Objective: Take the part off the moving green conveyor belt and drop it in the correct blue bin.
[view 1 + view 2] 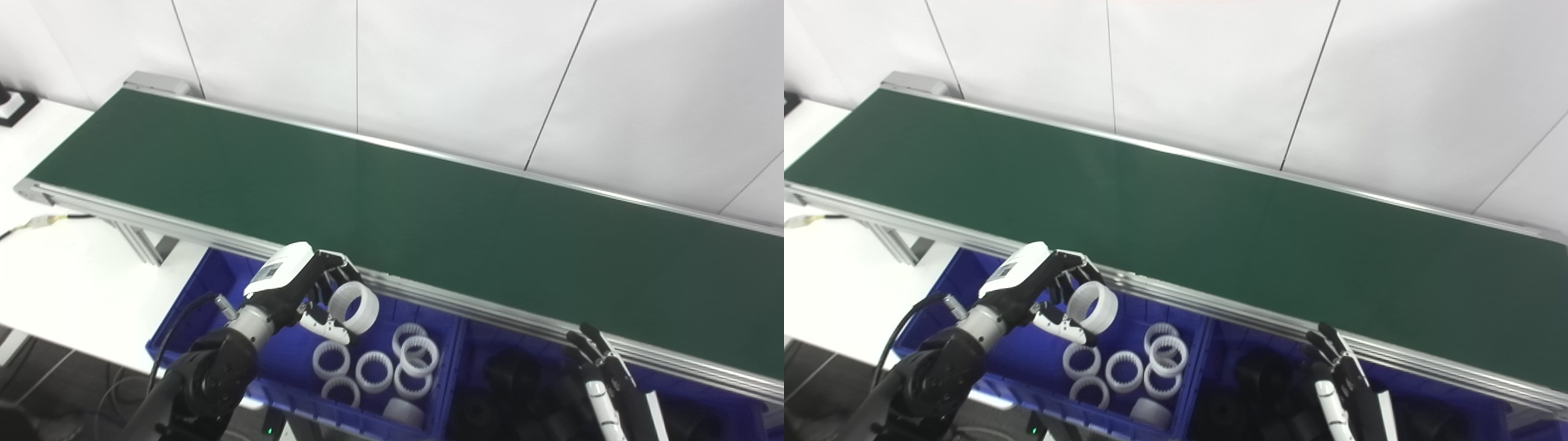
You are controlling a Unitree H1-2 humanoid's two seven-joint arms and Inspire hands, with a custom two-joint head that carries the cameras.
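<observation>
My left hand (309, 288) is shut on a white ring part (354, 307), pinched between fingers and thumb, held above the left blue bin (202, 294). That bin holds several white toothed rings (373, 370). The green conveyor belt (392, 208) runs across the view with no part on it. My right hand (603, 373) rests low at the bottom right, fingers apart and holding nothing, over the right blue bin (704, 380), which holds dark parts (514, 373).
The belt's aluminium frame rail (465, 306) runs just behind both bins. A white table (67, 269) with a cable (37, 223) lies at the left. White wall panels stand behind the belt.
</observation>
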